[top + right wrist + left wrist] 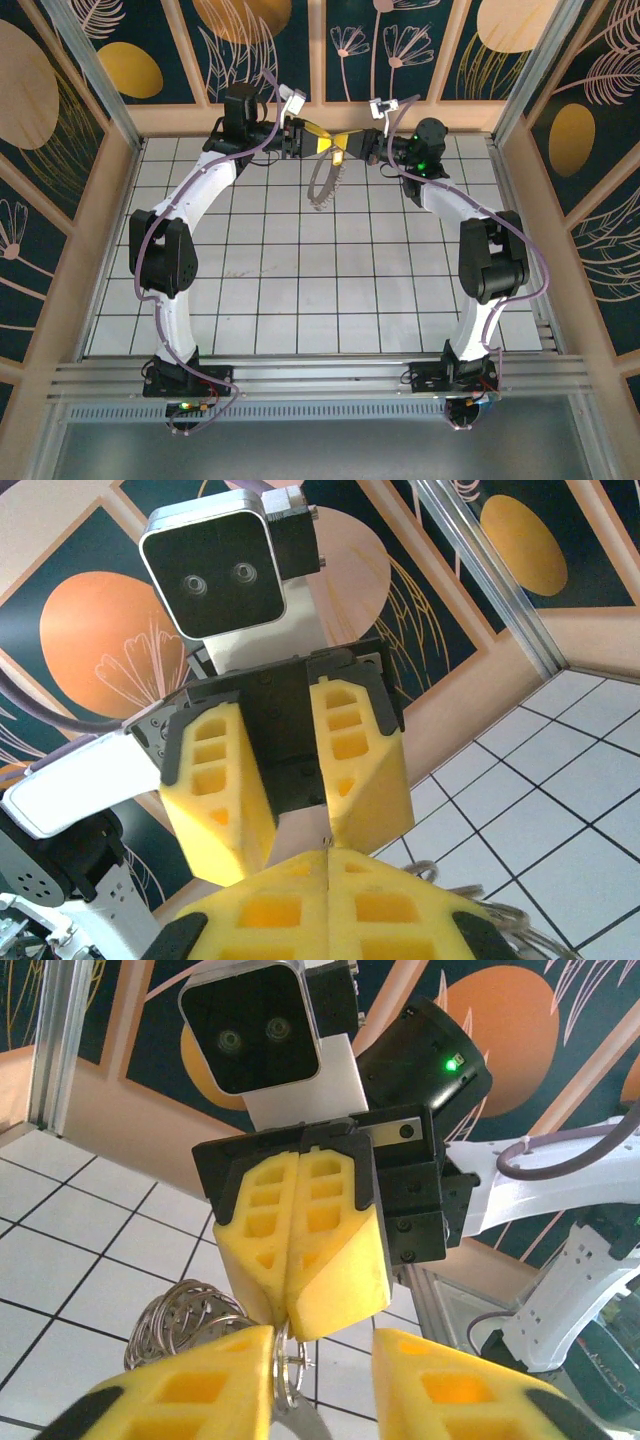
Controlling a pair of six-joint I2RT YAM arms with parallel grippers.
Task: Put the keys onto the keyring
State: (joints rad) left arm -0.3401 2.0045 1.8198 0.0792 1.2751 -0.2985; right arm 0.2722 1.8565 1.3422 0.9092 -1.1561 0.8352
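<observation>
Slippage of the keyring (323, 188) is risked if the pinch is loosened mid-handover, since the chain hangs free above the far tiles (300, 290). It is apparently pinched at its top by the right gripper (288, 1320) (fingers pressed fully together); the left gripper (322, 1355) is held part open just beside it, empty. The key cannot be singled out.

Left arm (195, 200) and right arm (455, 205): white moulded shells, black joint housings (160, 255), lilac cable (560, 1157) run along each. Left gripper (300, 830), right gripper (292, 1315): black carriers, yellow pocketed fingers (330, 1250). White twin-lens camera box (255, 1025) per wrist. Green LED (451, 1063) on black motor can.
</observation>
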